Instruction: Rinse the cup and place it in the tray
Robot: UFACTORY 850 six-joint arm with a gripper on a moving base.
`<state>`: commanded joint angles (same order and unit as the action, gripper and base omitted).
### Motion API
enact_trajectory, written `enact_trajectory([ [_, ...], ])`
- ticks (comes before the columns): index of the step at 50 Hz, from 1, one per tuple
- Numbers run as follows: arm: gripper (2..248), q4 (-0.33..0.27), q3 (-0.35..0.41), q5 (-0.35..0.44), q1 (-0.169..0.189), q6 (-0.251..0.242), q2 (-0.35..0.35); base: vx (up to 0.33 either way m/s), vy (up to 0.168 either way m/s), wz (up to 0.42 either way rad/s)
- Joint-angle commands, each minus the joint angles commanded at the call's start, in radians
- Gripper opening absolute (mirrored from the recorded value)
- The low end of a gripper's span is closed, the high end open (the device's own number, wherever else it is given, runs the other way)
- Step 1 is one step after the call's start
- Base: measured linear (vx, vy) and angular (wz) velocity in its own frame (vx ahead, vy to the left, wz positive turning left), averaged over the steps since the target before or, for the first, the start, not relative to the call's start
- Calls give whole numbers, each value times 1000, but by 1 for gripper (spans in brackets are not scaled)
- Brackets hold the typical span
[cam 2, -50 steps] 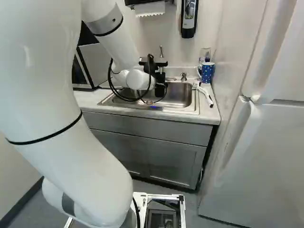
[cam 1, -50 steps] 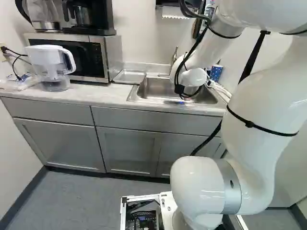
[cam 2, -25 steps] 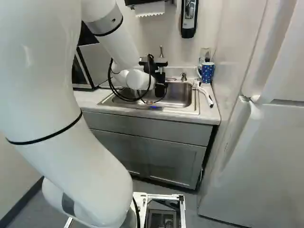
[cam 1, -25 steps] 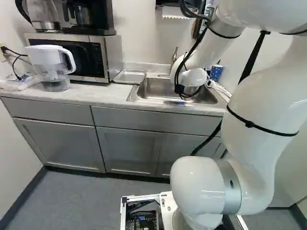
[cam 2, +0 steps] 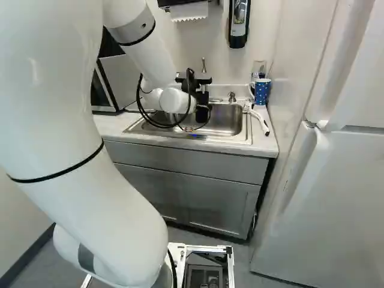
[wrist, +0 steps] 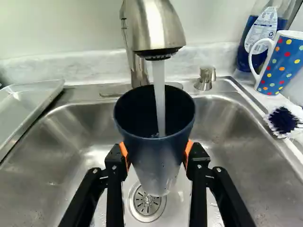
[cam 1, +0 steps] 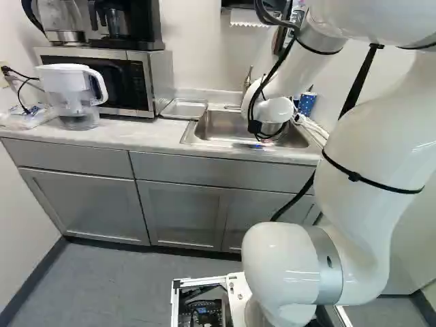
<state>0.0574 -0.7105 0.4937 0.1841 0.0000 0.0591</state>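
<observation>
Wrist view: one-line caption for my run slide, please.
Water runs from the faucet into the dark cup, held in the gripper over the sink, tray alongside.

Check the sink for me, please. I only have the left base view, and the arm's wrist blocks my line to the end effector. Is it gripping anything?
Observer: Yes, the wrist view shows the end effector shut on a dark blue cup.
Operator: Is water reaching it?
Observer: Yes, a stream of water from the faucet falls into its mouth.
Operator: Anything visible past its base?
Observer: The sink's round drain strainer, partly hidden behind the cup.
</observation>
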Motion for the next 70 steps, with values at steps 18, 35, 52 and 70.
enact_trajectory([
  [18, 125, 0, 0, 0, 0, 0, 0, 0, 0, 0],
  [35, 125, 0, 0, 0, 0, 0, 0, 0, 0, 0],
  [52, 125, 0, 0, 0, 0, 0, 0, 0, 0, 0],
  [70, 125, 0, 0, 0, 0, 0, 0, 0, 0, 0],
])
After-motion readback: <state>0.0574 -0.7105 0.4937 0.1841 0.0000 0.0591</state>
